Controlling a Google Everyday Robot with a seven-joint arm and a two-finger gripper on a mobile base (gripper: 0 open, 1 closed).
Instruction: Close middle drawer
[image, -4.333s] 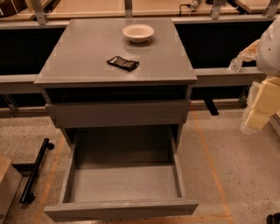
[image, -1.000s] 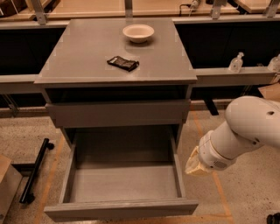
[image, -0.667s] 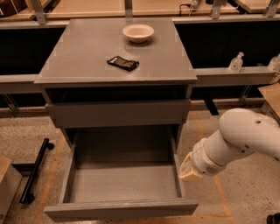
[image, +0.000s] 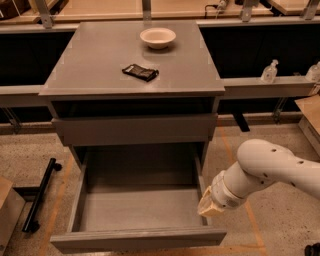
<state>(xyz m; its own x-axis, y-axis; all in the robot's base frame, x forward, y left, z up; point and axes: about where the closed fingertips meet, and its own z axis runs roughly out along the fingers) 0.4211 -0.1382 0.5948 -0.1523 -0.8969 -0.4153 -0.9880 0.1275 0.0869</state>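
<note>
One drawer open: middle drawer (image: 135, 210) pulled far out toward near side. Gripper (image: 207, 206) located at its right wall, close to near corner; grip state cannot be told. Push to be applied squarely toward far side, skew avoided.

Pincer (image: 208, 207) at middle drawer (image: 140, 212), arm (image: 272, 167) cropped

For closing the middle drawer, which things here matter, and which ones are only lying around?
For the job:
- middle drawer, pulled far out
- gripper, low beside the drawer's right wall

Lying about:
- white bowl and black packet, on the cabinet top
- clear bottle, on the ledge at the right
- black bar, down at the left
</note>
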